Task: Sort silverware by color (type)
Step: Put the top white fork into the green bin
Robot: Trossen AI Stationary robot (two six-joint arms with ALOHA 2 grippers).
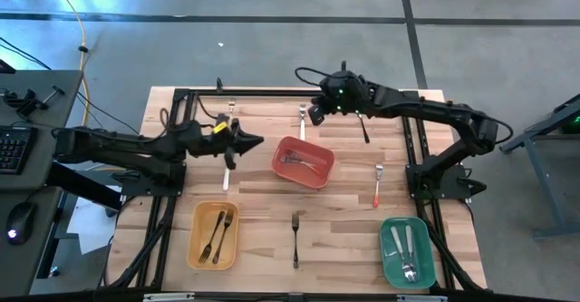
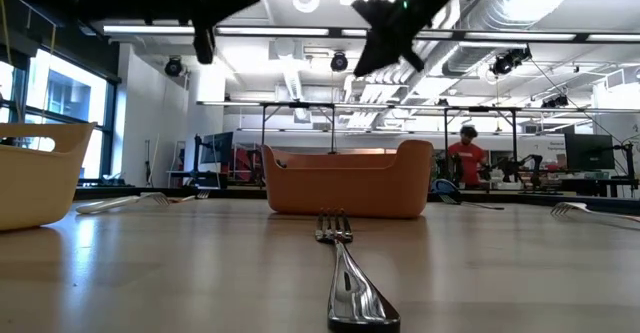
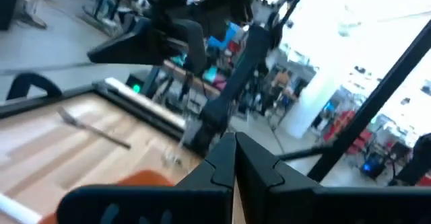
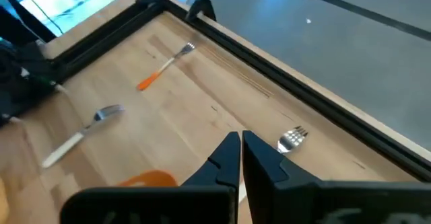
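Note:
Both grippers hang shut in the air above the far half of the table and hold nothing. My left gripper (image 1: 260,141) (image 3: 234,158) points toward the red bin (image 1: 304,161). My right gripper (image 1: 310,116) (image 4: 240,150) hovers over the far side, beside a white-handled fork (image 1: 302,121) whose head (image 4: 293,138) shows next to its fingers. Loose on the wood lie a dark fork (image 1: 295,238) (image 2: 345,273), a red-handled fork (image 1: 378,186), a dark utensil (image 1: 365,128), a white-handled fork (image 1: 226,170) (image 4: 81,136) and an orange-handled fork (image 4: 165,66).
The red bin holds red-handled pieces. The yellow bin (image 1: 214,234) holds dark forks, and the green bin (image 1: 407,250) holds silver ones. A black frame (image 1: 181,93) runs along the table's far edge and sides. A person (image 2: 466,153) stands in the room beyond.

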